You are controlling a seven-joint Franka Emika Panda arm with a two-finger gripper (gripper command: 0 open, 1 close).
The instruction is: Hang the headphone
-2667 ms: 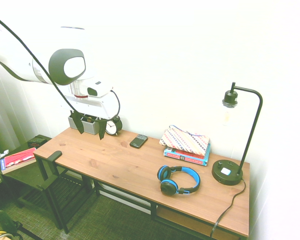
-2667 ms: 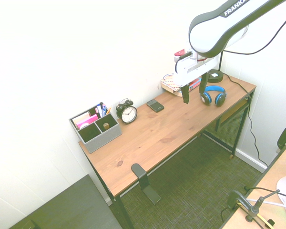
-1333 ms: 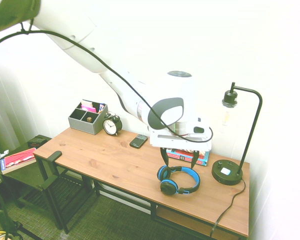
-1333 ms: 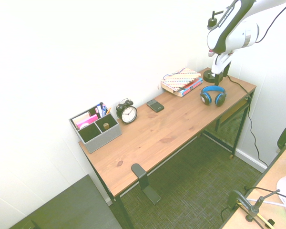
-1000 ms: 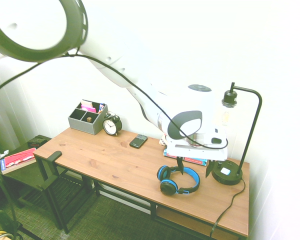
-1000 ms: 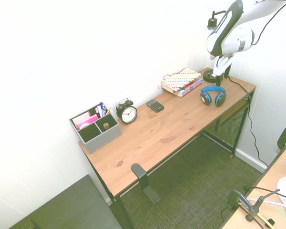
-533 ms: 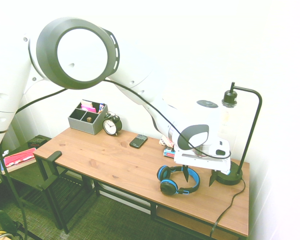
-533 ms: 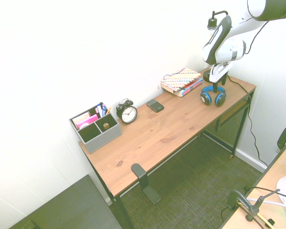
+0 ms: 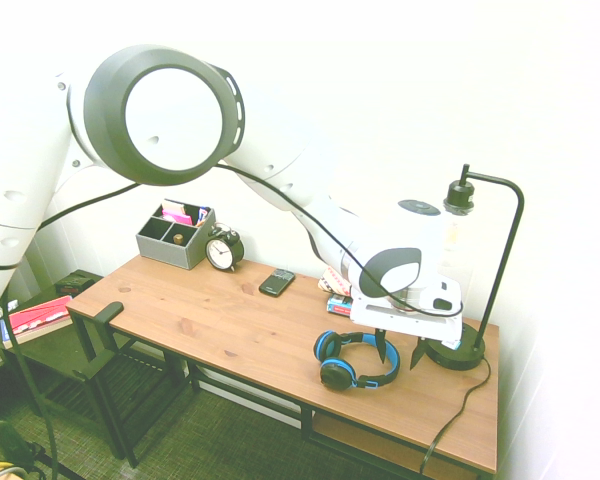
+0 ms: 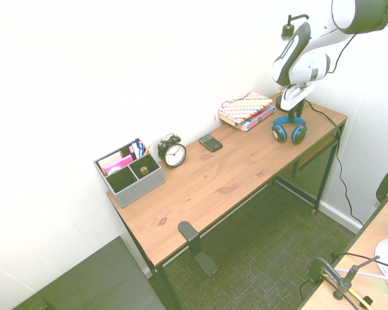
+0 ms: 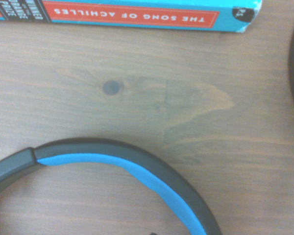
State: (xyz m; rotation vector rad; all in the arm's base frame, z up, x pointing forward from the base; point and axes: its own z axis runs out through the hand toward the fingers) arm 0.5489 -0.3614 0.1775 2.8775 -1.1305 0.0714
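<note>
Curving blue-padded headphone (image 9: 355,360) band on knotty wood

Book spine (image 11: 132,13): "THE SONG OF ACHILLES"; beside it, partly cut off, "WINNER… ORANGE PRIZE".

The wooden desk (image 9: 230,330) carries a grey organizer (image 9: 175,236), an alarm clock (image 9: 222,250), a phone (image 9: 277,282), stacked books (image 10: 247,110), the headphone (image 9: 352,360) and a lamp (image 9: 458,349).

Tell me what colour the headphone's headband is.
Bright blue with a black edge, clearest in the wrist view, on the over-ear headphone.
</note>
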